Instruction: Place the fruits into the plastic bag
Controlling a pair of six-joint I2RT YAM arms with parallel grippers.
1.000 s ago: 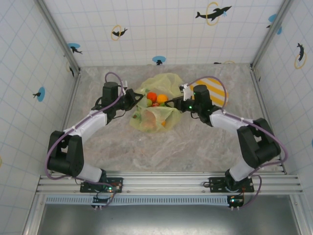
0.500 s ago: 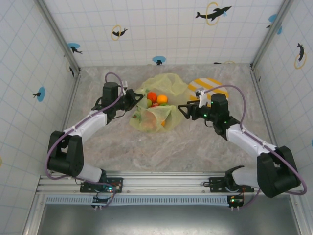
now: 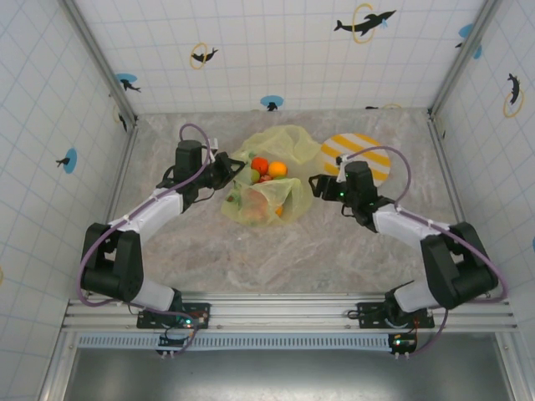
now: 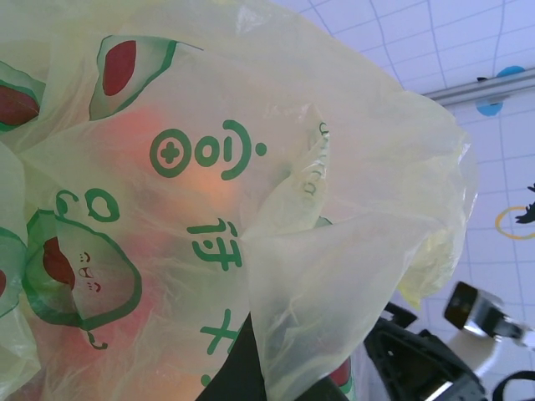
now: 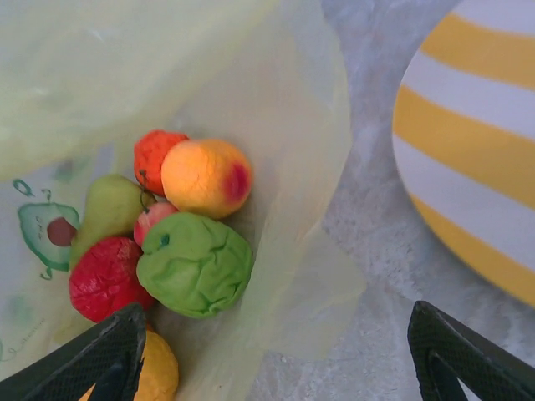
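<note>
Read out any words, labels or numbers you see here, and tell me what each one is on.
No text reads clearly.
plastic bag: large green characters, turned sideways on creased film; not legible as words.
striped plate: no writing.
wall stickers: pictures only, no lettering visible.

Entry 1: right gripper (image 3: 315, 184), black, two-fingered.
- One second back: at the right-hand mouth of the thin yellow-green plastic bag (image 3: 284, 138), centre of the frame.
- Now: withdrawn to just right of centre, clear of the bag's right edge and apart from the plastic.
- Jaws: a little wider apart than before, with nothing between them.

Entry 2: right arm (image 3: 401, 224), white and black.
- One second back: wrist lying across the left part of the round yellow-and-white striped plate (image 3: 368, 146).
- Half a second back: swung out, elbow low at the lower right.
- Now: elbow drawn back up and inward.

Entry 3: striped plate.
- Earlier: left portion covered by the wrist.
- Now: nearly the whole disc shows, upper right of centre.
</note>
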